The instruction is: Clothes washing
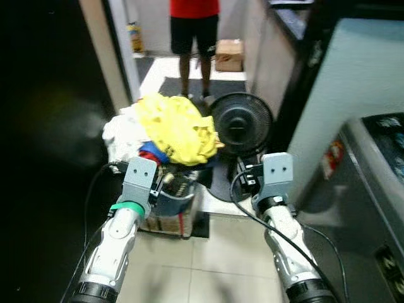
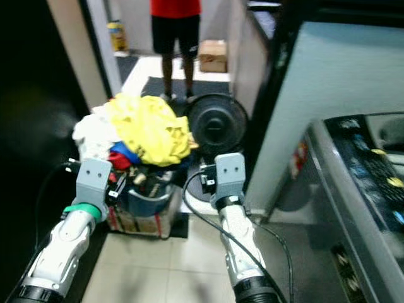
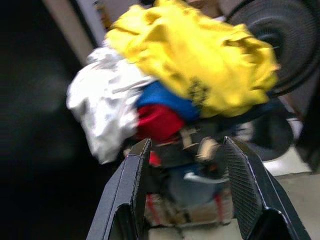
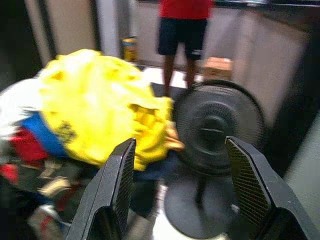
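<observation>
Laundry pile (image 1: 165, 134) heaped high on basket (image 1: 170, 214): crumpled yellow garment (image 1: 178, 128) topmost, white cloth (image 1: 123, 136) beside, blue and red pieces under. Black fan (image 1: 240, 124) just beside pile. Left gripper (image 3: 187, 165) near pile, fingers released, wide. Right gripper (image 4: 177, 175) near pile, fingers released. Person (image 1: 194, 38) beyond pile in doorway. Washer (image 2: 360, 189) well apart from pile; tiled floor (image 1: 208, 252) between.

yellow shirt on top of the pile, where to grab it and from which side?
Pinch the bunched fold at the crown of the yellow shirt, coming from above and the robot's side. It lies topmost and crumpled; the fan crowds its right edge. Left gripper has open jaws and looks nearest.
</observation>
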You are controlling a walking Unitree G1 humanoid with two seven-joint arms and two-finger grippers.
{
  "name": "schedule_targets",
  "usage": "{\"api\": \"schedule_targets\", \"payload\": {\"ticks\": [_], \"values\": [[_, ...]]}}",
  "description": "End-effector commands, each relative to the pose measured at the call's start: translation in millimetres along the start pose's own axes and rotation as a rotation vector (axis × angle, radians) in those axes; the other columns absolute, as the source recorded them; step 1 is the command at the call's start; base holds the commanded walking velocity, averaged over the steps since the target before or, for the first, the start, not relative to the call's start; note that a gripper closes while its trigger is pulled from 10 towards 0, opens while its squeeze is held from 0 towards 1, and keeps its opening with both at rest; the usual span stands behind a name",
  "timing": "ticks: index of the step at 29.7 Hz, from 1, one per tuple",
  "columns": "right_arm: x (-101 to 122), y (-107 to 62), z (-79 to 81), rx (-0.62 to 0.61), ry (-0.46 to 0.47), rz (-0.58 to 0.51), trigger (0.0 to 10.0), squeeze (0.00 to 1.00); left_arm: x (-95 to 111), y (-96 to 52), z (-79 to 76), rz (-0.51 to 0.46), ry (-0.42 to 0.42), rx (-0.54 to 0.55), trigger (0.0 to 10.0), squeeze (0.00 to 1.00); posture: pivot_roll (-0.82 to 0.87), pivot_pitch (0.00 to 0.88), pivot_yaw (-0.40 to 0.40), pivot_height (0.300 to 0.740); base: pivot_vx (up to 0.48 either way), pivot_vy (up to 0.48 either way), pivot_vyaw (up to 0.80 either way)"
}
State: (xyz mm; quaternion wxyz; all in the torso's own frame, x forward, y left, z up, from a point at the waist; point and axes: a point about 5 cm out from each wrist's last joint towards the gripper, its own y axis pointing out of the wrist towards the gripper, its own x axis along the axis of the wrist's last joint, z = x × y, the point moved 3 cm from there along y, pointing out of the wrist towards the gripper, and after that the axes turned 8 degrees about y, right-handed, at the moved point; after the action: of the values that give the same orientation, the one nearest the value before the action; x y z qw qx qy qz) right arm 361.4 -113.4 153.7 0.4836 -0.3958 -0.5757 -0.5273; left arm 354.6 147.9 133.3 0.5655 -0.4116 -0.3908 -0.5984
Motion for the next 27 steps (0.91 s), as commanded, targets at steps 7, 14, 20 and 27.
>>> {"api": "schedule_targets", "payload": {"ticks": [7,14,20,27], "values": [[-5.9,-4.1,-2.1,0.000,-0.027,0.020,10.0,0.00,-6.1,1.7,3.3,0.031,-0.007,0.023,10.0,0.00,-0.02,0.049,0.064,0.740,0.480,0.000,0.69],[-5.8,-4.2,-4.0,-0.018,0.017,0.017,10.0,0.00,-5.7,2.0,2.8,0.029,-0.008,0.024,10.0,0.00,-0.02,0.053,0.064,0.740,0.480,0.000,0.46],[-7.8,-4.3,-9.3,-0.041,0.053,0.031,10.0,0.00,-5.0,2.2,1.8,0.023,-0.012,0.017,10.0,0.00,-0.01,0.054,0.064,0.740,0.454,0.000,0.00],[-10.2,-5.3,-18.4,-0.075,0.053,0.044,10.0,0.00,-4.7,3.0,-1.8,0.023,-0.012,0.000,10.0,0.00,-0.02,0.057,0.073,0.740,0.187,0.000,-0.63]]}}
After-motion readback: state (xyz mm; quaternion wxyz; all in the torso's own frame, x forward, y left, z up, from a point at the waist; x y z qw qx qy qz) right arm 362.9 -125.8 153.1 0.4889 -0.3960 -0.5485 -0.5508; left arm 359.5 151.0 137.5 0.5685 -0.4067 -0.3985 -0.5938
